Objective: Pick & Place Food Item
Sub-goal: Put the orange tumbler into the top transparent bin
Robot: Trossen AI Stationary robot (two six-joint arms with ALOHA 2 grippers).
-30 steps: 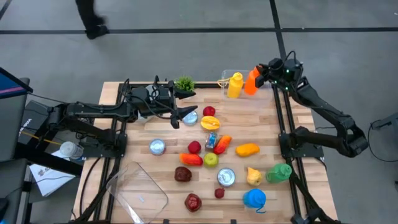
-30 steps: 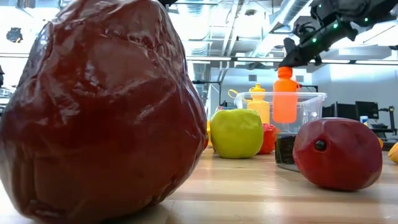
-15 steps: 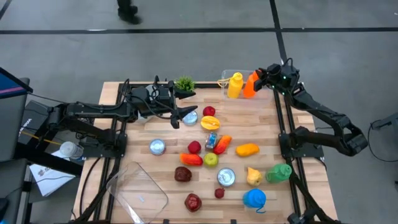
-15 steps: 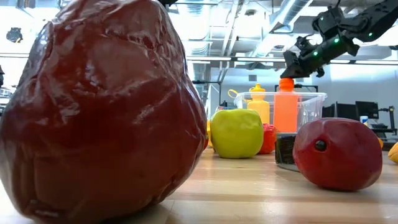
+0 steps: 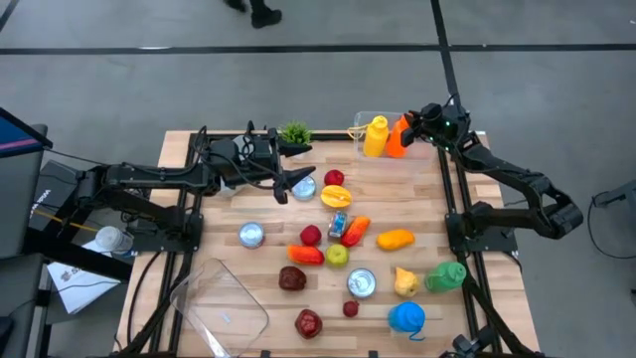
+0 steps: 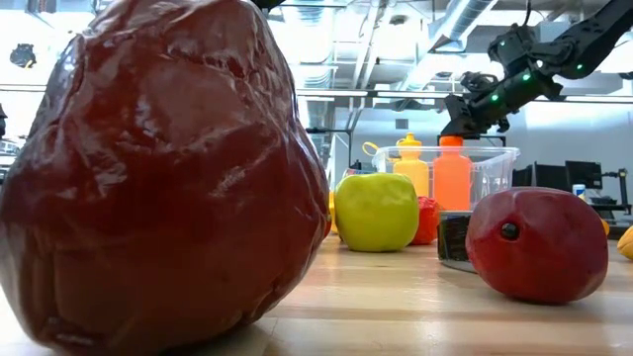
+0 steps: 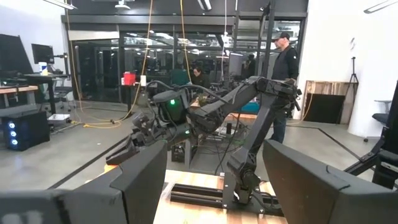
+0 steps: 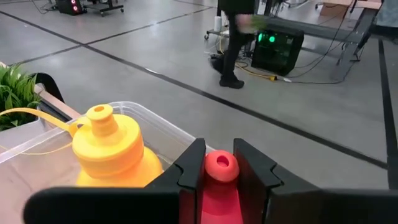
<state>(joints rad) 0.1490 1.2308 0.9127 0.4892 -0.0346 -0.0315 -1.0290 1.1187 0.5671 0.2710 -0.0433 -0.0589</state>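
An orange bottle [image 5: 399,136] stands upright inside a clear container [image 5: 362,121] at the table's far right. A yellow bottle [image 5: 376,135] is beside it in the same container. My right gripper [image 5: 412,124] is shut on the orange bottle's top. In the low view the orange bottle [image 6: 452,174] shows through the container wall [image 6: 495,173], under the right gripper [image 6: 463,121]. Whether its bottom rests on the container floor is hidden. My left gripper [image 5: 294,167] hovers open over the table's far left part and holds nothing. My right gripper pinches the orange bottle's cap [image 8: 221,167] between its two fingers [image 8: 190,169], one on each side. The fingers come almost level from the table's right side, slanting a little down. The bottle hangs upright below them, its body down inside the clear container.
Food items are strewn over the table's middle and near part: a green apple [image 5: 337,256], red fruits [image 5: 292,278], cans [image 5: 251,235], a green bottle [image 5: 446,275]. A clear lid [image 5: 221,303] lies near left. A small plant [image 5: 294,132] stands at the far edge. A person [image 5: 260,12] walks beyond.
My right gripper has gone down and a little toward the table's left, still shut on the orange bottle. The bottle stays upright and has sunk into the clear container next to the yellow bottle.
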